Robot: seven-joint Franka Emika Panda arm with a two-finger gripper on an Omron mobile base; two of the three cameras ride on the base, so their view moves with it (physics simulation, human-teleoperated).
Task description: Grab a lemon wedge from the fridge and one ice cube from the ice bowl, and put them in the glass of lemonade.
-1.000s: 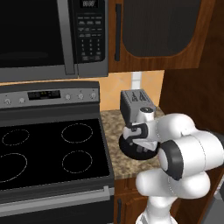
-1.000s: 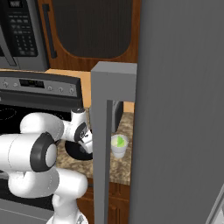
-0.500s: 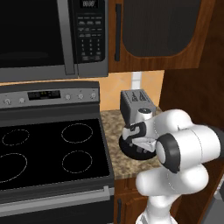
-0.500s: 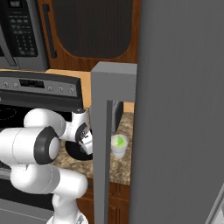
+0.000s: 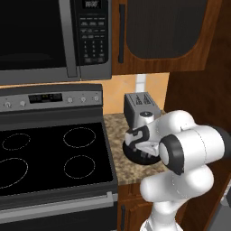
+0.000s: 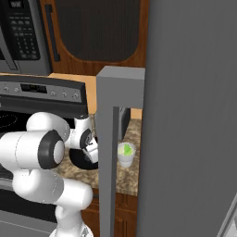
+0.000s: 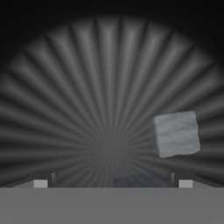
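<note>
The gripper is hanging with jaws spread wide inside the ice bowl, where the ice cube is lying off-centre toward the rim — small, hard, probably slippery — best pinched across flat opposite faces.

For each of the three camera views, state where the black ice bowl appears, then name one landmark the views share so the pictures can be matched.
Left base view: the ice bowl sits on the counter at centre right, partly behind the white arm, in front of the toaster.
Right base view: it lies at lower left of centre, between the arm and the fridge door edge.
Hand view: its ribbed inside spreads across the picture, with an ice cube at right.
Shared landmark: the speckled counter, in both base views.
</note>
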